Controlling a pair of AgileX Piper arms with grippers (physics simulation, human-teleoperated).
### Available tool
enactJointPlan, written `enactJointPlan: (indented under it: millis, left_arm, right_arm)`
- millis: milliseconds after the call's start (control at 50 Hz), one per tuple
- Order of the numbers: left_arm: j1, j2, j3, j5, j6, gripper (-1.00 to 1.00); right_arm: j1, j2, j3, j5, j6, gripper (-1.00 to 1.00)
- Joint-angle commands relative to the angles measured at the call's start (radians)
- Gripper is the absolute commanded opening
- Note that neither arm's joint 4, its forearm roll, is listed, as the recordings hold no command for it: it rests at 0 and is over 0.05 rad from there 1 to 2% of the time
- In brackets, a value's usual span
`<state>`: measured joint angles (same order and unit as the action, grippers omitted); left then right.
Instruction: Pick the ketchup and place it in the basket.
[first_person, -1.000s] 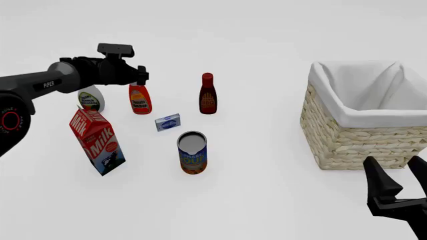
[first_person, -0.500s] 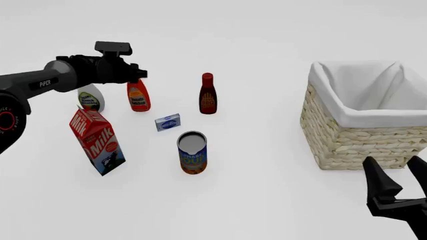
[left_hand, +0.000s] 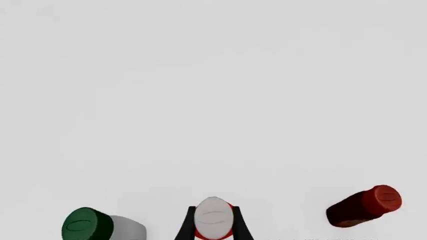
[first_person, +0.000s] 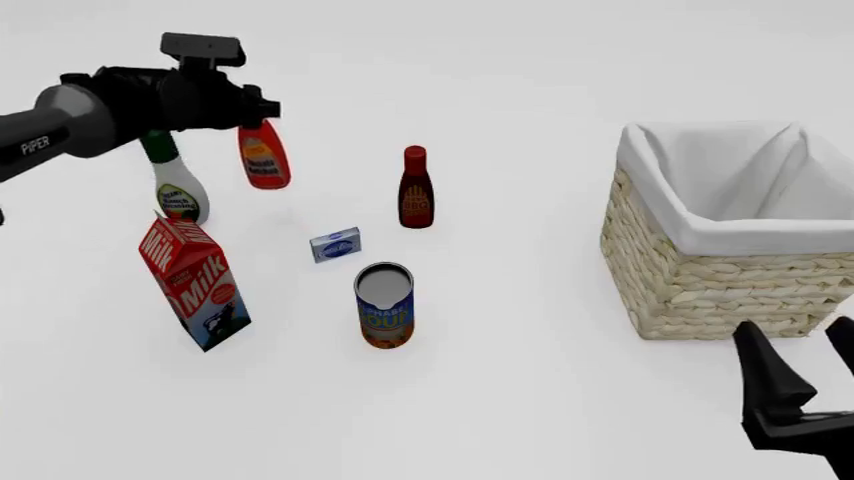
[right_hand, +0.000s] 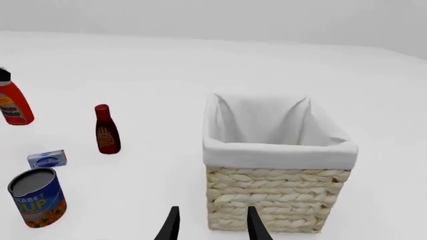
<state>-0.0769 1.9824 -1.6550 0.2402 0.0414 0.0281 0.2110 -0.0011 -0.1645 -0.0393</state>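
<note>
The ketchup (first_person: 264, 156), a red-orange bottle with a yellow-and-white label, hangs tilted above the table at the back left. My left gripper (first_person: 256, 110) is shut on its neck. In the left wrist view its white cap (left_hand: 213, 218) shows between the two dark fingers (left_hand: 186, 226). The ketchup (right_hand: 13, 106) also appears at the edge of the right wrist view. The wicker basket (first_person: 731, 290) with white lining stands at the right, and it shows whole in the right wrist view. My right gripper (first_person: 798, 378) is open, low in front of the basket, holding nothing.
A white bottle with a green cap (first_person: 175, 186) stands under the left arm. A dark-red bottle (first_person: 415, 190), a small blue box (first_person: 335, 243), a soup can (first_person: 384, 306) and a tilted milk carton (first_person: 195, 283) stand between arm and basket.
The left gripper has lifted the ketchup off the table and carried it up and slightly left, uncovering the green-capped bottle. The right gripper has sunk a little lower.
</note>
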Motion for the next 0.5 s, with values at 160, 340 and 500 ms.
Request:
enactJointPlan:
  millis: [160,340,500]
  left_arm:
    - [-0.013,-0.181,0.092,0.024,0.034,-1.0]
    - [-0.023,-0.306,0.173,0.051,0.029,-1.0]
    - [-0.042,-0.415,0.231,0.096,0.021,-1.0]
  right_arm:
    - [0.013,-0.203,-0.017,0.147,-0.057,1.0]
    - [0.018,-0.204,-0.033,0.161,-0.046,1.0]
    - [0.095,-0.209,-0.063,0.186,-0.085,1.0]
